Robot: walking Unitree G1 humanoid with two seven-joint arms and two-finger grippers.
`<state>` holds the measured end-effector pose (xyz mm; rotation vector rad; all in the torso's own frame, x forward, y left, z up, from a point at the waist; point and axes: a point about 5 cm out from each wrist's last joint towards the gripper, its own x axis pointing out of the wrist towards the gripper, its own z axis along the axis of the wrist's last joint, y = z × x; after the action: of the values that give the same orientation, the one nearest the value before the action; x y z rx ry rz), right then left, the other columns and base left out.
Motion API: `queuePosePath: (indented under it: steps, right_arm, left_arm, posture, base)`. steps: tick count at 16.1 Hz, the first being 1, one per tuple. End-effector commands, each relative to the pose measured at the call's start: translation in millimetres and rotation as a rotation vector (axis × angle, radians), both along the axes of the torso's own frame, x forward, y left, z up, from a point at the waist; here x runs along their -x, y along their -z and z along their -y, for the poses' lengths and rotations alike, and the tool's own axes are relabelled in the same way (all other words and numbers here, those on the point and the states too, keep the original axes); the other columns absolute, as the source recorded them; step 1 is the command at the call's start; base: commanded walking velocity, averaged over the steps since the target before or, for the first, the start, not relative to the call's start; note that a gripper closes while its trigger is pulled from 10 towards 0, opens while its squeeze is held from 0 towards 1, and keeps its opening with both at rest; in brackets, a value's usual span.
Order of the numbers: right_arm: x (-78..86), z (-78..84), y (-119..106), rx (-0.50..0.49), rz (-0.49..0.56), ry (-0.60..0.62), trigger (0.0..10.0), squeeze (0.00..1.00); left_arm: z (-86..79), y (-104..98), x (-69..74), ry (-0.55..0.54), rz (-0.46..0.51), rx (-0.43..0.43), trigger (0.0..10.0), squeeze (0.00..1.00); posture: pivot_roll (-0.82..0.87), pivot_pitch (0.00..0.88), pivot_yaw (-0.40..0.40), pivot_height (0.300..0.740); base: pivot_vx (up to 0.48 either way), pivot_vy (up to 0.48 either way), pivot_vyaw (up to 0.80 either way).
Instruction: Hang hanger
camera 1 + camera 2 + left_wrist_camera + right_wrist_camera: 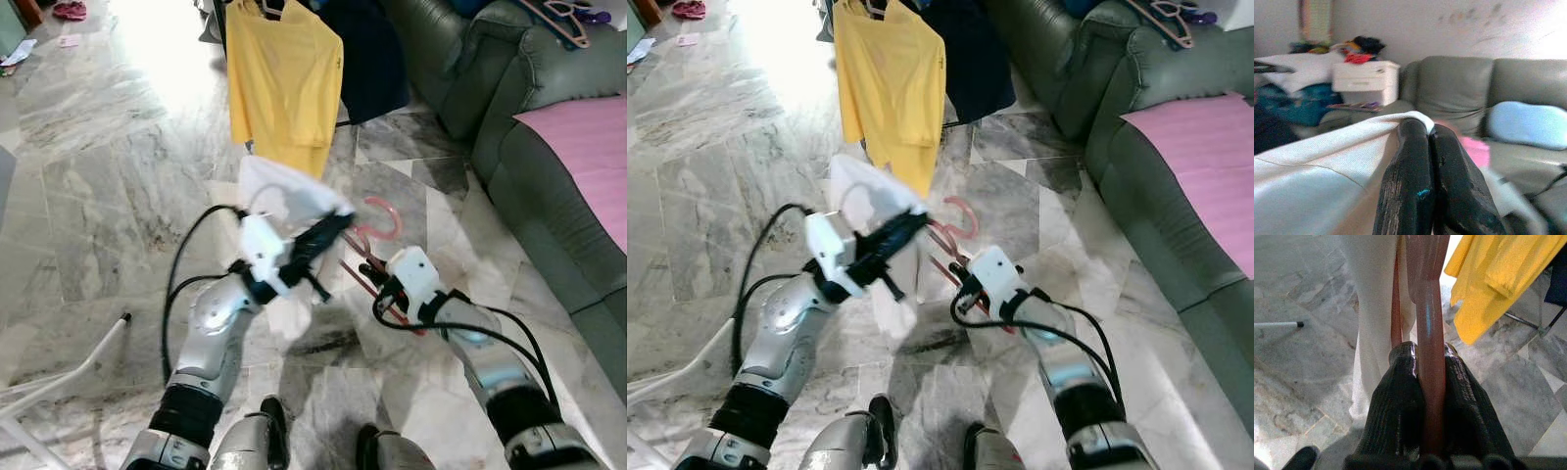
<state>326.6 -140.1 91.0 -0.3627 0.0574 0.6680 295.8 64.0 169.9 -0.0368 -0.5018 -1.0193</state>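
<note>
A pink plastic hanger [380, 227] carries a white garment [284, 201] and is held up in front of me over the marble floor. My right gripper [1431, 363] is shut on the hanger's shoulder arm, with the pink bar clamped between its fingers. My left gripper [338, 227] is shut on the white cloth near the hanger's shoulder; in the left wrist view the fabric [1327, 161] drapes over the closed fingers [1415, 181]. A yellow shirt [284, 83] hangs on a rack just beyond, with a dark garment [372, 59] beside it.
A grey-green sofa [509, 127] with a pink cloth [588, 157] runs along the right; more hangers [563, 20] lie on its back. A white metal stand leg [69, 377] lies on the floor at lower left. My feet [274, 431] show at the bottom.
</note>
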Motion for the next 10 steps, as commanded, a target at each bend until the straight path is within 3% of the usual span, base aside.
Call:
queuePosePath:
  steps: [1, 4, 5, 10]
  right_arm:
    - [-1.3, -1.8, 0.6, -0.005, -0.001, 0.000, 0.0, 0.00]
    - [-4.7, -0.8, -1.3, 0.007, 0.009, -0.006, 0.0, 0.00]
    - [-7.5, -1.9, -8.1, -0.011, 0.039, -0.013, 0.0, 0.00]
    - [-13.1, -1.4, -37.2, -0.063, 0.169, -0.005, 0.0, 0.00]
  left_arm:
    - [8.7, -4.6, 9.1, 0.086, 0.014, -0.013, 0.0, 0.00]
    - [8.0, -3.1, 13.0, 0.154, -0.054, -0.028, 0.0, 0.00]
    - [3.3, 6.5, 10.8, 0.149, -0.085, -0.061, 0.0, 0.00]
    - [-25.8, 38.7, -7.9, -0.091, -0.159, -0.154, 0.0, 0.00]
  posture:
    - [-0.11, 0.201, 0.042, 0.740]
    - [-0.11, 0.201, 0.042, 0.740]
    - [-0.11, 0.202, 0.045, 0.740]
    - [-0.12, 0.204, 0.045, 0.740]
  base:
    - [0.000, 0.000, 0.00]
    - [0.000, 0.000, 0.00]
    - [0.000, 0.000, 0.00]
    - [0.000, 0.000, 0.00]
